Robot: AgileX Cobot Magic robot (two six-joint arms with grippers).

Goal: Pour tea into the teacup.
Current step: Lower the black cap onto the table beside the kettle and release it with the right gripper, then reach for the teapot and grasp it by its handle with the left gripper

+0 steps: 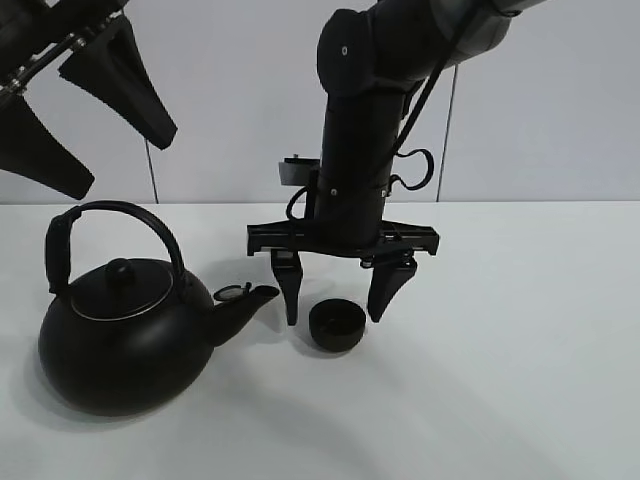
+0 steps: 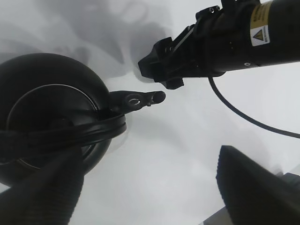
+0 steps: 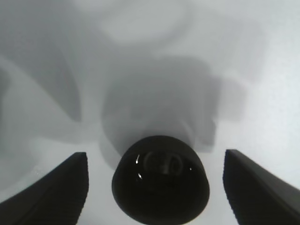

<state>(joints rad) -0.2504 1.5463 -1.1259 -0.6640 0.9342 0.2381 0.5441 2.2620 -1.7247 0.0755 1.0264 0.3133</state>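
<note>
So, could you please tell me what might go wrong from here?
The right gripper stands open close around the teacup, so a crooked retreat could nudge or tip it. The spout of the kettle sits near that gripper; a swing may clip it. The left gripper hangs open above the handle, so a poor grasp might slip mid-pour.

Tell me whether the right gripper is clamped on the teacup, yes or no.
No. The right gripper has its jaws open, with a clear gap between each finger and the teacup.
</note>
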